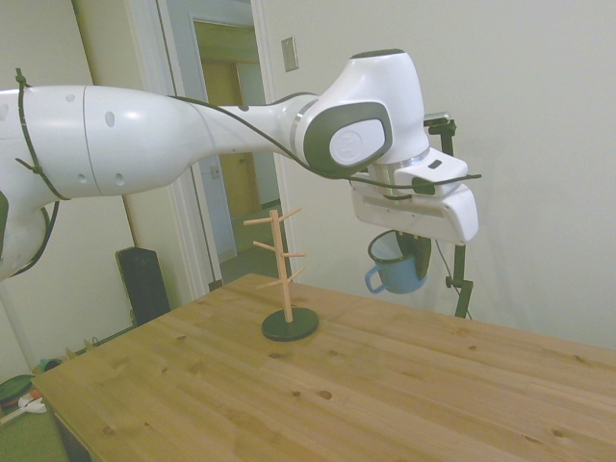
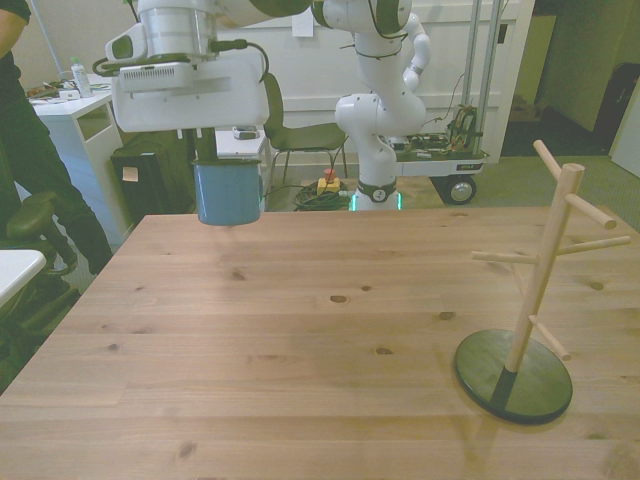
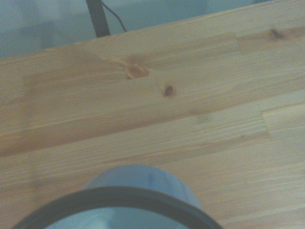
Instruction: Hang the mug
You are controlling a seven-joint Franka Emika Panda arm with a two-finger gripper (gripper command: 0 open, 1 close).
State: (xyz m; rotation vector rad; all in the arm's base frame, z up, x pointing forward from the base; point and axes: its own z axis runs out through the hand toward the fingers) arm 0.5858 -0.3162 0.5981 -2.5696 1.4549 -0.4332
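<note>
Mug (image 2: pixel 228 193) in gripper (image 2: pixel 226 172) above table (image 2: pixel 300 340) — peg stand (image 2: pixel 530 290) at front view's right.

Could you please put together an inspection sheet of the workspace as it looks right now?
Surface: wooden table, bare apart from the stand.
Job's things: mug upright in the air, clear of the table; wooden peg stand upright at the front view's right.
Clutter: nothing seen.
Grippers: gripper shut on mug, one finger inside its rim.
Cables: black cable along the arm.
Surroundings: second robot arm, chair, a person beside the table.
</note>
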